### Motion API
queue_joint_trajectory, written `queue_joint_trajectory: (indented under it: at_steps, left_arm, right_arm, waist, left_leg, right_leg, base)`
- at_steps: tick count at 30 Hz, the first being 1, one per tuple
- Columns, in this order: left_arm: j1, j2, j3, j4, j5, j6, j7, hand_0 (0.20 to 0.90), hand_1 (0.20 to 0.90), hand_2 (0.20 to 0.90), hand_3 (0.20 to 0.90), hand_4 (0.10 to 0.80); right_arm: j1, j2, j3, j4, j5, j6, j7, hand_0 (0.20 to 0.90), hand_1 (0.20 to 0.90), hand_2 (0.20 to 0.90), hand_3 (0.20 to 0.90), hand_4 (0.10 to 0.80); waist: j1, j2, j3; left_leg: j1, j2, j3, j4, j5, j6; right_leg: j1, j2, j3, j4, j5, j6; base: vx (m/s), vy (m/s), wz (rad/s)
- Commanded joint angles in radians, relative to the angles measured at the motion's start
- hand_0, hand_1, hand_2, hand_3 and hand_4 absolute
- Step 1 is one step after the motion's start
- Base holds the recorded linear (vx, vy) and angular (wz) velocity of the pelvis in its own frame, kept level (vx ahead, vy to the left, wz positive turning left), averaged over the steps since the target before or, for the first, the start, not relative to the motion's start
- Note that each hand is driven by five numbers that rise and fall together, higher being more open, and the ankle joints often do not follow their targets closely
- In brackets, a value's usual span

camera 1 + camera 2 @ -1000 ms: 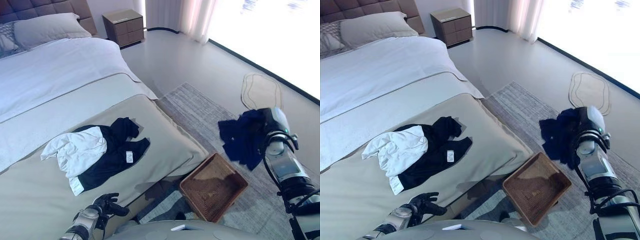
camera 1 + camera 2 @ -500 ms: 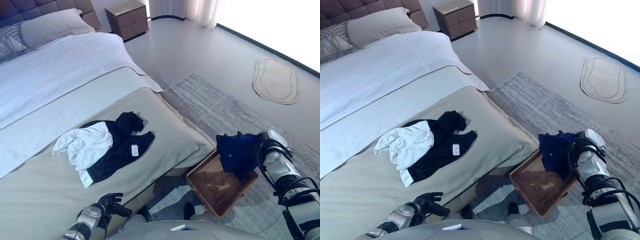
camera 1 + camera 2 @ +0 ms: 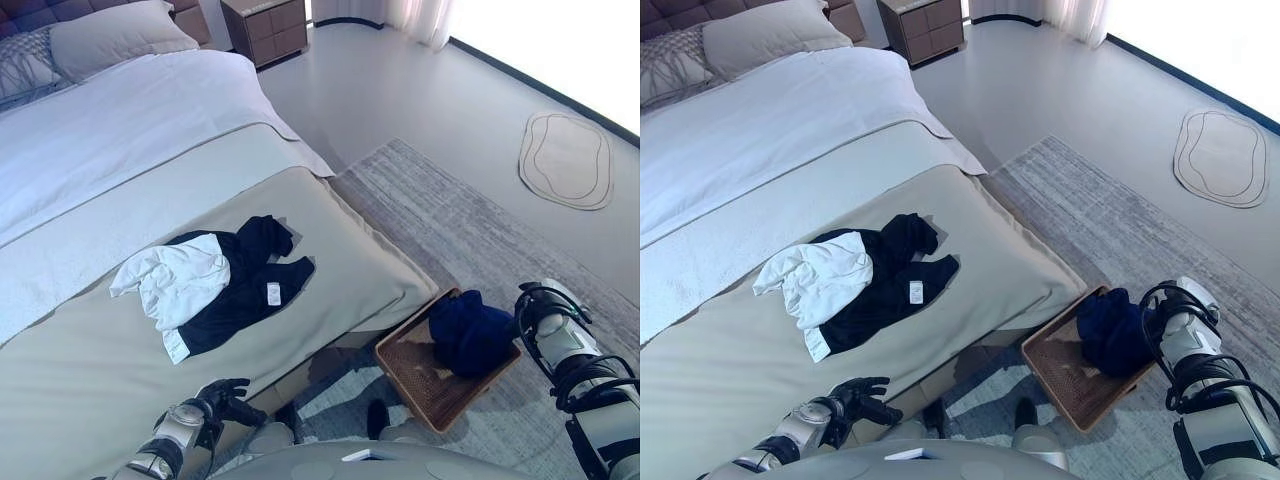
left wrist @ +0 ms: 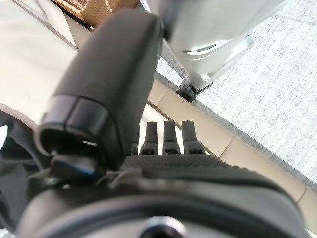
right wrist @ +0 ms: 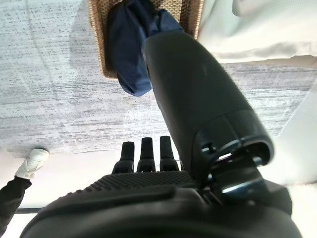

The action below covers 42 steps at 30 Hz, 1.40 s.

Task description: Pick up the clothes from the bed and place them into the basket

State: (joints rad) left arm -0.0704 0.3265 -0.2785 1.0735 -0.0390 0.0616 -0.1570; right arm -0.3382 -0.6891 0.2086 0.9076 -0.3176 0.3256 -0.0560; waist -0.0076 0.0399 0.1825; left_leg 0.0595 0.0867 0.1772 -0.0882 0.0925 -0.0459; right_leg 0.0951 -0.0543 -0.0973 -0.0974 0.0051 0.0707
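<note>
The navy garment (image 3: pixel 470 332) lies in the basket (image 3: pixel 408 368), bunched over its far rim beside the bed (image 3: pixel 330 270). The right hand (image 5: pixel 163 153) has its fingers straight, released. It could slide out onto the rug. The black-and-white clothes (image 3: pixel 215 283) remain on the bed.

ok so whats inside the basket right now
A dark blue garment lies bunched in the woven basket, spilling over its far rim. The bare weave shows beside it; whatever is under the cloth is hidden.

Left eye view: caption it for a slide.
Navy garment lies in the wicker basket beside the bed; black-and-white clothes remain on it.
</note>
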Motion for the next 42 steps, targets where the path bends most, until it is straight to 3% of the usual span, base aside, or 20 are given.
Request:
queue_joint_trajectory:
  at_steps: [1, 4, 8, 13, 22, 26, 28, 37, 42]
  left_arm:
    - [-0.034, 0.042, -0.029, 0.027, 0.013, -0.031, -0.005, 0.900, 0.900, 0.900, 0.900, 0.800]
    - [-0.015, 0.037, -0.024, 0.011, 0.010, -0.023, -0.004, 0.900, 0.900, 0.900, 0.900, 0.800]
    - [0.012, 0.013, -0.005, -0.011, -0.022, -0.023, 0.020, 0.900, 0.900, 0.900, 0.900, 0.800]
    - [0.023, -0.016, 0.019, -0.004, -0.051, -0.033, 0.030, 0.900, 0.900, 0.900, 0.900, 0.800]
    - [-0.007, 0.009, -0.012, 0.037, -0.094, -0.024, 0.054, 0.900, 0.900, 0.900, 0.900, 0.800]
    - [-0.022, 0.068, -0.002, 0.026, -0.094, -0.011, 0.058, 0.900, 0.900, 0.900, 0.900, 0.800]
    - [-0.036, 0.103, 0.003, 0.022, -0.120, -0.024, 0.062, 0.900, 0.900, 0.900, 0.900, 0.800]
    - [-0.066, 0.125, 0.029, -0.016, -0.226, -0.061, 0.070, 0.900, 0.900, 0.900, 0.900, 0.800]
    - [-0.079, 0.119, 0.031, -0.042, -0.248, -0.106, 0.043, 0.900, 0.900, 0.900, 0.900, 0.800]
  right_arm:
    - [-0.108, -0.095, -0.002, 0.003, -0.063, -0.016, -0.022, 0.900, 0.900, 0.900, 0.900, 0.800]
    - [-0.101, -0.105, -0.017, -0.064, -0.008, -0.085, -0.042, 0.900, 0.900, 0.900, 0.900, 0.800]
    - [-0.091, -0.068, -0.031, -0.427, -0.002, -0.088, -0.022, 0.900, 0.900, 0.900, 0.900, 0.800]
    - [-0.152, -0.038, 0.027, -0.522, -0.064, -0.178, 0.036, 0.900, 0.900, 0.900, 0.900, 0.800]
    - [-0.393, -0.017, 0.205, -0.374, -0.111, -0.138, 0.026, 0.900, 0.900, 0.900, 0.900, 0.800]
    - [-0.513, 0.016, 0.271, -0.270, -0.072, -0.108, -0.041, 0.900, 0.900, 0.900, 0.900, 0.800]
    - [-0.611, 0.040, 0.295, -0.197, -0.068, -0.098, -0.087, 0.900, 0.900, 0.900, 0.900, 0.800]
    - [-0.823, 0.083, 0.365, -0.071, -0.065, -0.079, -0.130, 0.900, 0.900, 0.900, 0.900, 0.800]
    - [-0.898, 0.128, 0.418, 0.107, -0.081, -0.015, -0.050, 0.900, 0.900, 0.900, 0.900, 0.800]
  waist:
    - [0.011, -0.042, -0.034]
    - [0.014, -0.043, -0.039]
    - [0.012, -0.047, -0.036]
    - [0.059, -0.061, -0.031]
    - [0.222, -0.097, 0.078]
    - [0.301, -0.112, 0.143]
    - [0.349, -0.114, 0.190]
    - [0.452, -0.119, 0.255]
    - [0.512, -0.123, 0.279]
  left_leg:
    - [0.013, -0.022, -0.042, 0.001, -0.076, -0.005]
    - [0.024, -0.023, -0.050, 0.001, -0.082, -0.005]
    - [0.029, -0.039, -0.073, 0.007, -0.092, 0.002]
    - [0.019, -0.067, -0.116, 0.028, -0.102, 0.015]
    - [-0.102, -0.116, -0.252, 0.180, -0.126, 0.053]
    - [-0.149, -0.129, -0.306, 0.209, -0.121, 0.080]
    - [-0.183, -0.143, -0.338, 0.210, -0.109, 0.092]
    - [-0.292, -0.163, -0.398, 0.180, -0.093, 0.093]
    - [-0.344, -0.157, -0.423, 0.167, -0.074, 0.086]
  right_leg:
    - [-0.021, 0.020, -0.071, 0.010, 0.009, -0.022]
    - [-0.008, 0.011, -0.075, 0.010, 0.007, -0.018]
    - [-0.001, 0.005, -0.071, 0.020, -0.001, -0.021]
    - [0.007, -0.009, -0.106, 0.037, -0.016, -0.027]
    - [-0.037, -0.060, -0.216, 0.188, -0.059, -0.044]
    - [-0.066, -0.079, -0.255, 0.279, -0.077, -0.031]
    - [-0.092, -0.104, -0.283, 0.333, -0.049, -0.017]
    - [-0.168, -0.140, -0.333, 0.377, -0.054, 0.010]
    - [-0.201, -0.152, -0.377, 0.391, -0.061, 0.015]
  base:
    - [0.057, 0.041, 0.01]
    - [0.102, 0.073, 0.05]
    - [0.073, 0.134, 0.05]
    - [0.080, 0.205, 0.19]
    - [0.012, 0.182, 0.53]
    - [0.052, 0.084, 0.59]
    - [0.017, 0.092, 0.67]
    - [-0.027, 0.056, 0.32]
    - [0.006, 0.009, 0.26]
